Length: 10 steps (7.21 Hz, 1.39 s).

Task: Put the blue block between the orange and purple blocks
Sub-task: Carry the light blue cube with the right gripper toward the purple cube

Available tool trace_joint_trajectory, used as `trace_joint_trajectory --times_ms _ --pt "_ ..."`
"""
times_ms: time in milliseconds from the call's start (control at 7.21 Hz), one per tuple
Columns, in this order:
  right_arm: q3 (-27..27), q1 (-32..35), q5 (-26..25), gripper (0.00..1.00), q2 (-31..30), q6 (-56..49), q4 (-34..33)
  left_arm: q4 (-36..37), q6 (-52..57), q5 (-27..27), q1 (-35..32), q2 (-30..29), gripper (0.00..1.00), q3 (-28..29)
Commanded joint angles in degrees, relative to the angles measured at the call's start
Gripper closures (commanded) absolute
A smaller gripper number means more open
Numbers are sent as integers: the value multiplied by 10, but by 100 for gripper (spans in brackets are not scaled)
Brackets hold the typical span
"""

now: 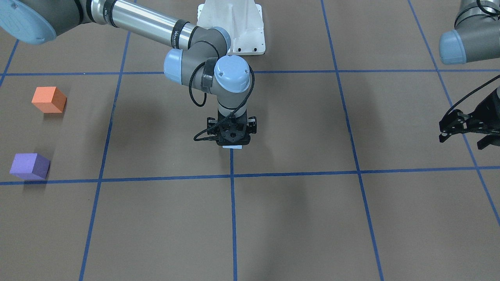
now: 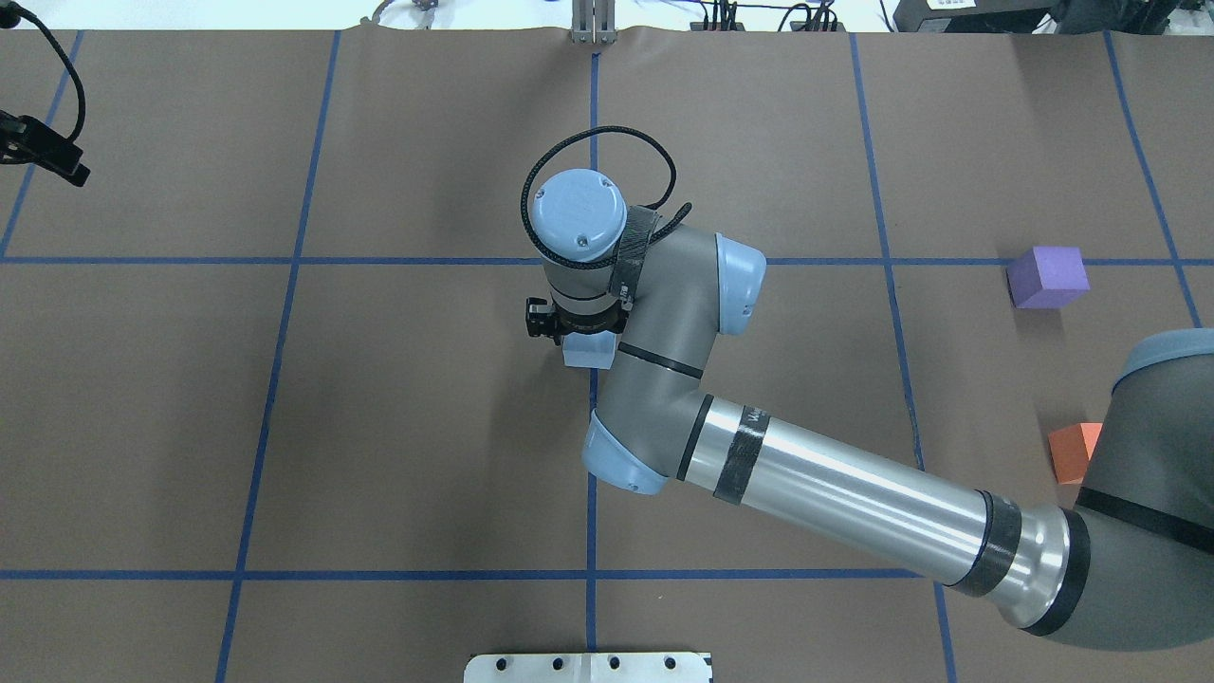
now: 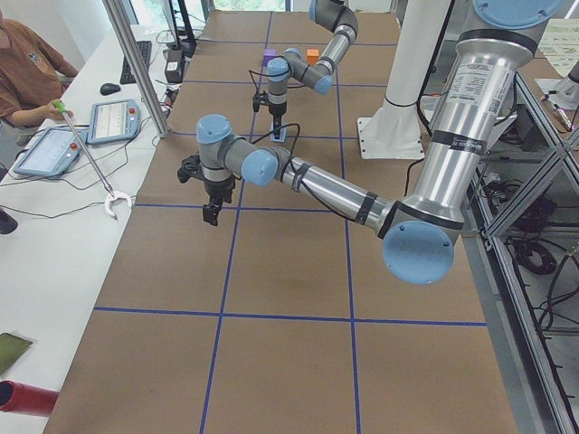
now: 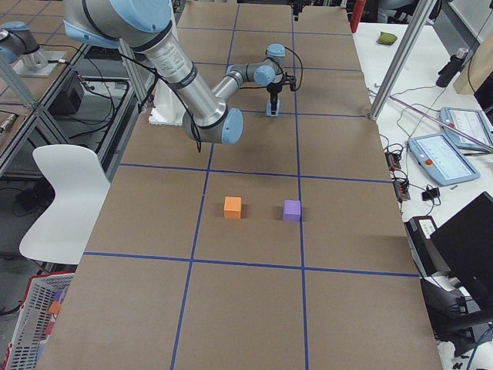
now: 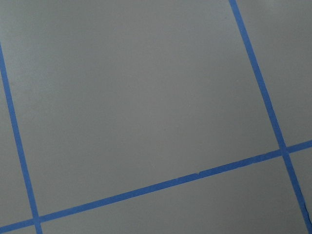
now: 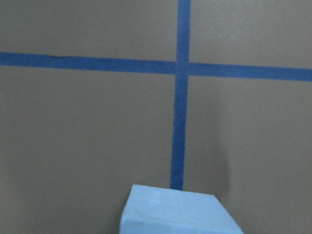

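The pale blue block (image 2: 588,353) sits on a blue tape line at the table's middle. It also shows at the bottom of the right wrist view (image 6: 178,212). My right gripper (image 1: 232,142) points straight down right over it. Its fingers are mostly hidden under the wrist, so I cannot tell whether it holds the block. The orange block (image 1: 49,99) and the purple block (image 1: 30,166) stand apart on the robot's right side of the table, with bare paper between them. My left gripper (image 1: 463,141) hovers open and empty far off on the other side.
Brown paper with a blue tape grid (image 5: 161,185) covers the table. The white robot base (image 1: 232,27) stands at the table's robot-side edge. An operator with tablets (image 3: 63,145) sits at a side bench.
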Motion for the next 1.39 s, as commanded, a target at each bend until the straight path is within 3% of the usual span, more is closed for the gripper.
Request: trace_joint_trajectory --times_ms 0,139,277,416,555,693,832,971,1109,1248 --pt "9 0 5 100 1 16 -4 0 0 0 1 0 0 -1" --pt "27 4 7 100 0 16 -30 0 0 -1 1 -1 0 -1" --pt "79 18 9 100 -4 14 -92 0 0 -1 2 -3 0 -2" --pt "156 40 16 100 -24 6 -161 0 0 -5 2 -2 0 -4" --pt "260 57 17 100 -100 -28 -177 1 20 -5 1 -1 0 -9" --pt "343 85 18 100 -175 -87 -179 1 51 -5 -2 0 0 -9" --pt "384 121 43 100 -228 -138 -178 -5 51 -3 -6 16 0 -9" --pt "407 165 82 100 -267 -195 -173 -34 55 -1 -23 52 0 -6" --pt "440 198 89 100 -327 -247 -163 -49 48 1 -28 54 0 -2" --pt "440 248 129 100 -393 -304 -114 -54 53 4 -35 69 0 -8"
